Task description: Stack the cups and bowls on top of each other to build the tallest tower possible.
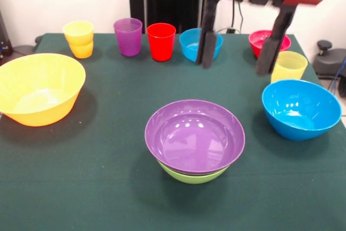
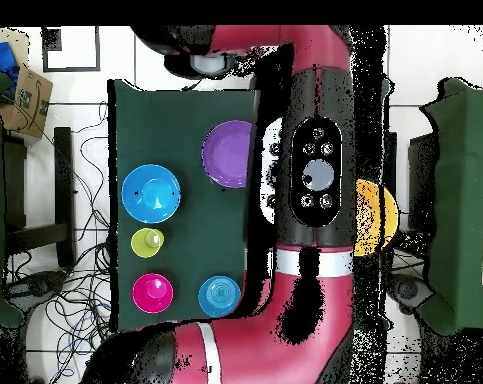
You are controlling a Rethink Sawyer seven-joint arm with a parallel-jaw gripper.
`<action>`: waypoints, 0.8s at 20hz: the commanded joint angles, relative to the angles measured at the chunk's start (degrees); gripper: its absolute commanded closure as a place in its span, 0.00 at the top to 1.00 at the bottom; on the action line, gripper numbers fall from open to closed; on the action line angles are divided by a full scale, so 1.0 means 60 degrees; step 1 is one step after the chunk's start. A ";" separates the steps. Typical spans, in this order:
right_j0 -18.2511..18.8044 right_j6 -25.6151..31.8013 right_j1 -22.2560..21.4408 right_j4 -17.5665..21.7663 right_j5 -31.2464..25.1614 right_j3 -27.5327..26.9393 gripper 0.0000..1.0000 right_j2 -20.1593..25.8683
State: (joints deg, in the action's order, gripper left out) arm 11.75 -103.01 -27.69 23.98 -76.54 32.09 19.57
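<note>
— Green cloth covers the surface; nearest us the purple bowl sits nested in the green bowl. That's the tower, two pieces.

— And the rest?

— Blue bowl, yellow bowl, two smaller bowls and cups behind, all loose but two stacked yellow cups. Gripper hovers, jaws wide, empty.

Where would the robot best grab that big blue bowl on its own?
Probably by the rim, from straight above: the blue bowl sits upright and open, too wide to span, so one finger would go inside the wall and one outside. The pale yellow cup crowds its far side.
</note>
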 commanded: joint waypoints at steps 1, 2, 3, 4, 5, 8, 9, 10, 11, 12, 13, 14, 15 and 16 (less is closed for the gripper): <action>-0.0447 0.0019 -0.0423 -0.0334 0.1243 0.2902 1.00 -0.0026; -0.0513 -0.0112 -0.0470 -0.0317 0.1472 0.3140 1.00 -0.0118; -0.0538 -0.0158 -0.0495 -0.0318 0.1563 0.3255 1.00 -0.0163; -0.0564 -0.0204 -0.0521 -0.0319 0.1653 0.3369 1.00 -0.0208; -0.0602 -0.0318 -0.0569 -0.0301 0.1849 0.3581 1.00 -0.0281; -0.0608 -0.0537 -0.0815 -0.0313 0.2810 0.4518 1.00 -0.0469; -0.0608 -0.0616 -0.0892 -0.0308 0.3118 0.4826 1.00 -0.0535; -0.0585 -0.0711 -0.1027 -0.0323 0.3426 0.5235 1.00 -0.0601; -0.0578 -0.0771 -0.1144 -0.0281 0.3856 0.5605 1.00 -0.0673; -0.0565 -0.0862 -0.1255 -0.0243 0.4270 0.5991 1.00 -0.0733; -0.0541 -0.0951 -0.1382 -0.0218 0.4685 0.6395 1.00 -0.0788; -0.0523 -0.1076 -0.1531 -0.0187 0.5092 0.6841 1.00 -0.0850; -0.0517 -0.1216 -0.1690 -0.0146 0.5501 0.7290 1.00 -0.0930; -0.0496 -0.1324 -0.1840 -0.0129 0.5853 0.7712 1.00 -0.1002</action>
State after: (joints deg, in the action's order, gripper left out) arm 8.94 -103.02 -35.56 21.31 -51.66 57.35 16.61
